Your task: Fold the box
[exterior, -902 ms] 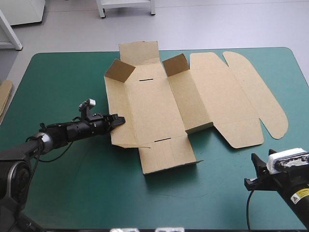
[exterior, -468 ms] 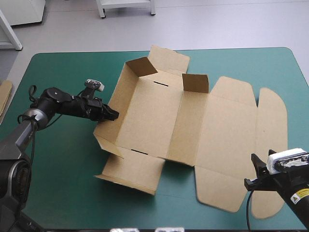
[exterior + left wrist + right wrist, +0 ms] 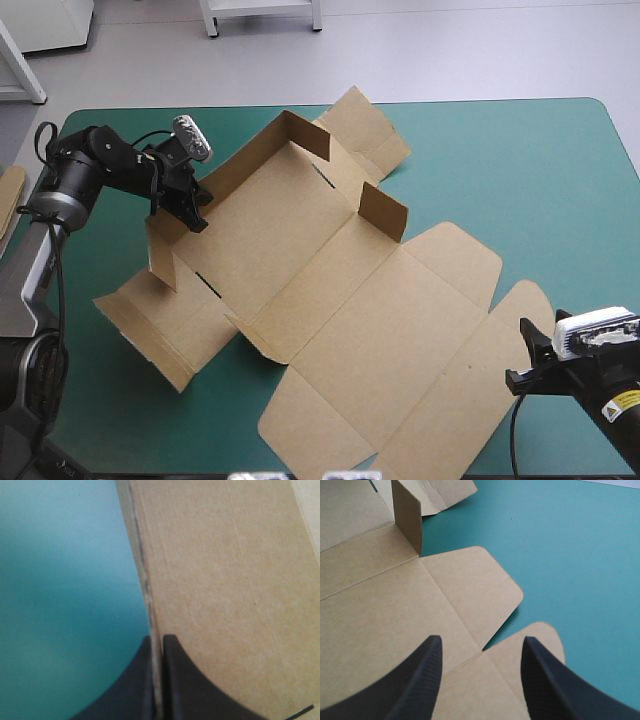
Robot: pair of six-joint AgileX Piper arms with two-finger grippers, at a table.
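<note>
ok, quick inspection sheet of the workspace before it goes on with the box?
surface: teal-green cover, no marks seen.
job's things: box, one brown sheet lying askew across the cover, mostly flat, a few side flaps raised.
clutter: spare board edge at the table's left edge.
grippers: left gripper shut on the box's raised wall at its far left; right gripper open, above the near right flaps.
cables: nothing seen on the box.
surroundings: nothing seen at or over the table.
</note>
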